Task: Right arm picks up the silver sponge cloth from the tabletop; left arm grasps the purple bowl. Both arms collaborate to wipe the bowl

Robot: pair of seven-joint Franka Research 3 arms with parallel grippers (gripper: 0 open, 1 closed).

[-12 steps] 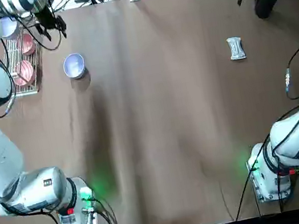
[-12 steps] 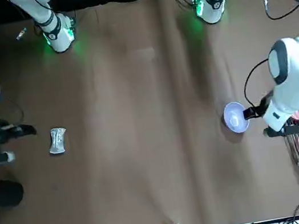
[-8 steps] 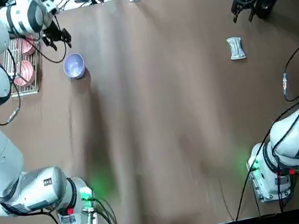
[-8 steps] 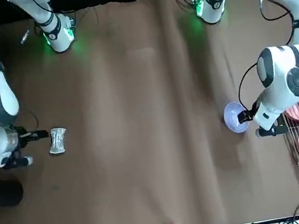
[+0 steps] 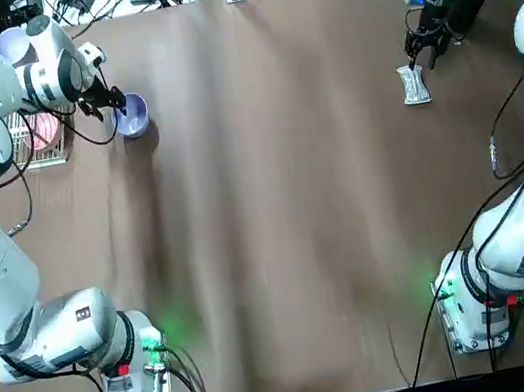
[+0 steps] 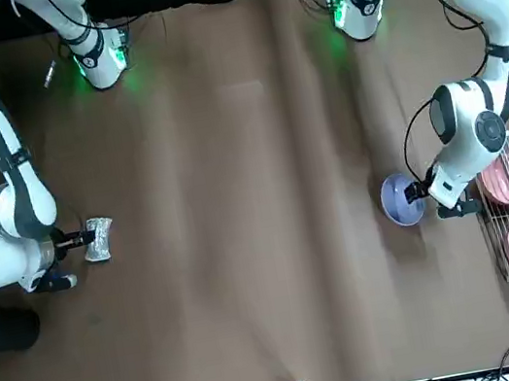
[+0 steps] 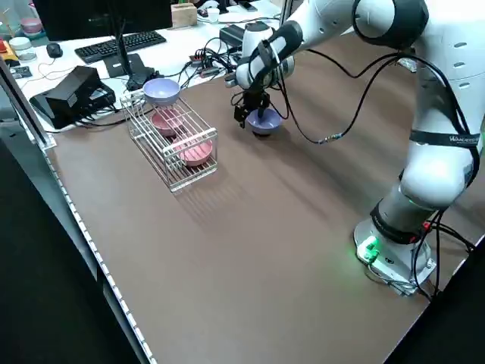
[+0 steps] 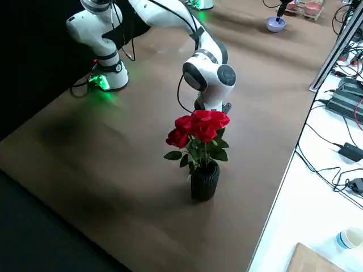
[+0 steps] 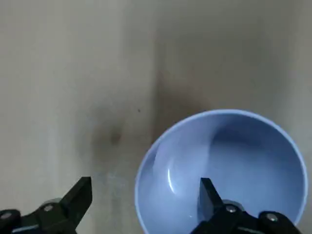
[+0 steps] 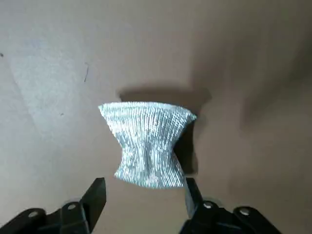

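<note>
The purple bowl (image 5: 131, 115) stands upright at the far left of the table, beside the rack. My left gripper (image 5: 110, 103) is open at its rim; in the left wrist view one finger (image 9: 207, 194) reaches inside the purple bowl (image 9: 222, 168) and the other stays outside, on the table side. The silver sponge cloth (image 5: 413, 84) lies flat at the far right. Just behind it my right gripper (image 5: 418, 53) is open; in the right wrist view the silver sponge cloth (image 10: 148, 144) lies just ahead of the fingertips (image 10: 97, 194), not between them.
A wire rack (image 5: 42, 143) with pink bowls and another purple bowl stands left of the task bowl. A black vase (image 8: 204, 180) of red roses stands at the table's far right corner, close behind the right arm. Cables run along the far edge.
Both grippers have come down and in from the far corners: the left from over the rack to the bowl's rim, the right from the vase toward the cloth. Bowl and cloth have not moved.
</note>
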